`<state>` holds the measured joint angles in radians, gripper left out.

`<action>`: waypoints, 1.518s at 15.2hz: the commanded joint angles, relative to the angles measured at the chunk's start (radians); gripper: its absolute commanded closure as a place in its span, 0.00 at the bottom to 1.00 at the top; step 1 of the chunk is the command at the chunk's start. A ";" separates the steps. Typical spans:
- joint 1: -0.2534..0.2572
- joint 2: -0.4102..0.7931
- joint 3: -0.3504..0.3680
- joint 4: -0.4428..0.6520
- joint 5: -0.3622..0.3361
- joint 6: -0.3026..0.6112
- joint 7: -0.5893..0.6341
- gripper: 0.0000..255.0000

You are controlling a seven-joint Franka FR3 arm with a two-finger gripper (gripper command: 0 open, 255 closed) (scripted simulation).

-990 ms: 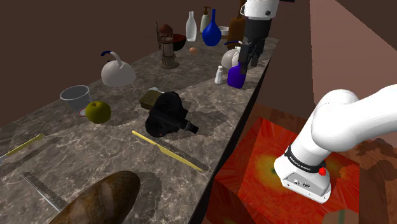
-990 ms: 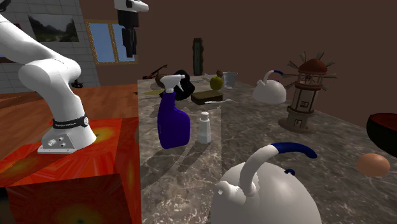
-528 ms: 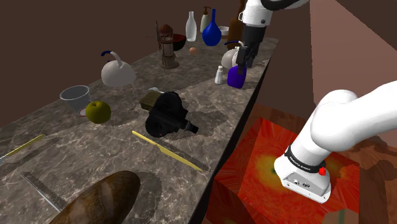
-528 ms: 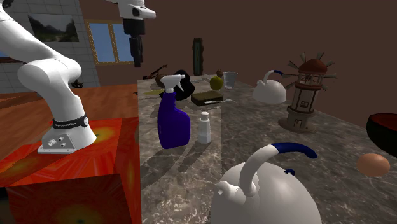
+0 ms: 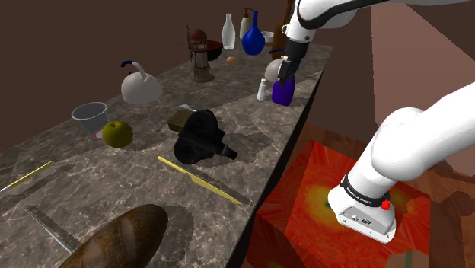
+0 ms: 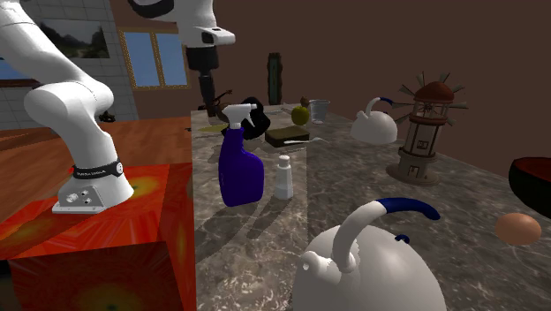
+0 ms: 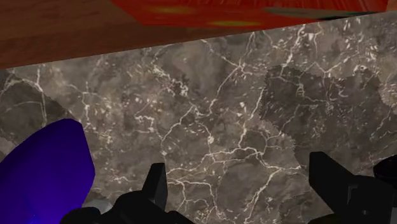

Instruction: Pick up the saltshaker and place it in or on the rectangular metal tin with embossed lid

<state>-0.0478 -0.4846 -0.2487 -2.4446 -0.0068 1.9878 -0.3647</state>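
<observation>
Claw (image 7: pixel 242 191) is standing wide: its fingers (image 7: pixel 156 183) are sitting well apart, with only bare marble desk (image 7: pixel 242 114) between them, gripping nothing. The white saltshaker (image 5: pixel 263 90) is standing upright near the desk's stand-side edge, just beside the blue spray bottle (image 5: pixel 283 92), on the shoulder view's left of it. The claw is hovering beside the bottle, over bare desk, so the shaker is lying lower and slightly off to the side.

The olive tin (image 5: pixel 180 117) is sitting well apart from the shaker, farther along the desk, one end hidden behind a black camera-like object (image 5: pixel 199 138). In the shoulder view the fingertips are blending into the dark bottle. In the wrist view the picture's edge is cutting off the bottle's body.
</observation>
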 commanded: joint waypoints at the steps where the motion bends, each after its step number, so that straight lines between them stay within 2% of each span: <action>1: 0.002 0.059 -0.039 0.025 0.010 0.050 -0.061 0.00; 6: 0.017 0.229 -0.133 0.104 0.083 0.167 -0.226 0.00; 12: 0.026 0.465 -0.218 0.254 0.260 0.246 -0.462 0.00; 17: -0.020 0.675 -0.228 0.427 0.443 0.248 -0.655 0.00; 23: -0.029 0.732 -0.208 0.428 0.493 0.295 -0.690 0.00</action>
<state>-0.0766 0.2363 -0.4604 -2.0175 0.4769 2.2732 -1.0492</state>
